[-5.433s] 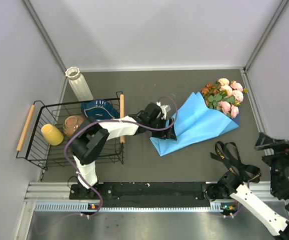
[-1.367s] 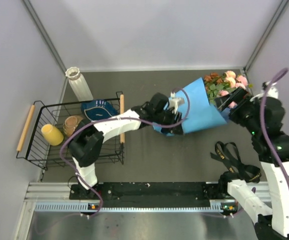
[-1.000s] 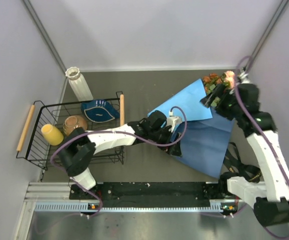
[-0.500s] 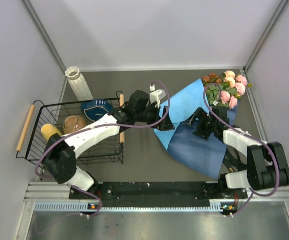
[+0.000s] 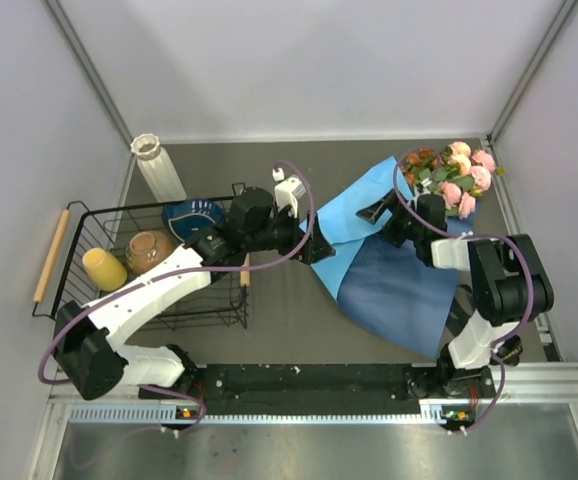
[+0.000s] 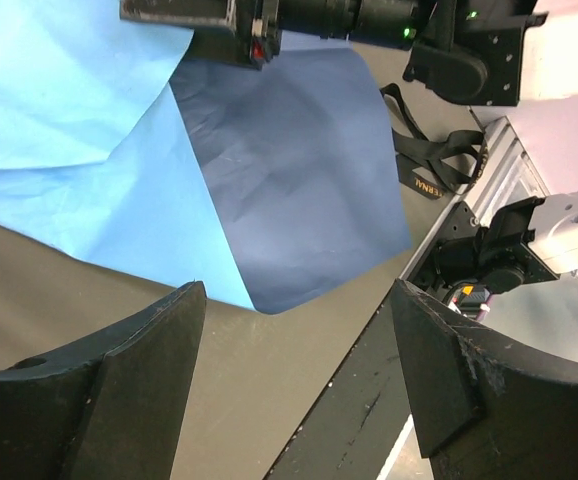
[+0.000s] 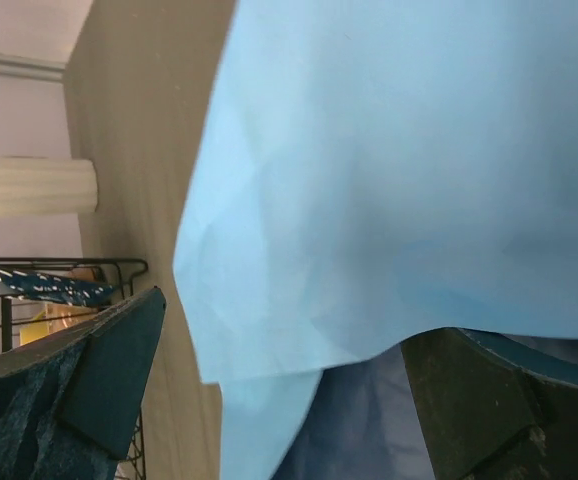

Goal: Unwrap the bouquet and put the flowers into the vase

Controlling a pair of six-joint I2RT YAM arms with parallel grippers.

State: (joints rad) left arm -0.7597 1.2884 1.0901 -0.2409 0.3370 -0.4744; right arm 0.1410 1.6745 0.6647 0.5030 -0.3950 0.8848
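Blue paper (image 5: 394, 295) now lies spread on the table (image 5: 269, 175), no longer a cone. The flowers (image 5: 451, 180) remain at its far right corner. The left tool (image 5: 317, 248), fingers apart and empty, has drawn back to the sheet's left edge. The right tool (image 5: 372, 212), fingers wide apart, has moved down over the pale fold. The vase (image 5: 157, 168) is unmoved.

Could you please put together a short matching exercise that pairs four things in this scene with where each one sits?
Things:
1. white vase
2. yellow cup
3. flowers
4. blue wrapping paper

Places:
A. at the far right corner of the table
B. inside the wire basket
C. opened out flat, right of centre
D. standing beyond the basket, far left

Pairs: 1-D, 2-B, 3-A, 4-C
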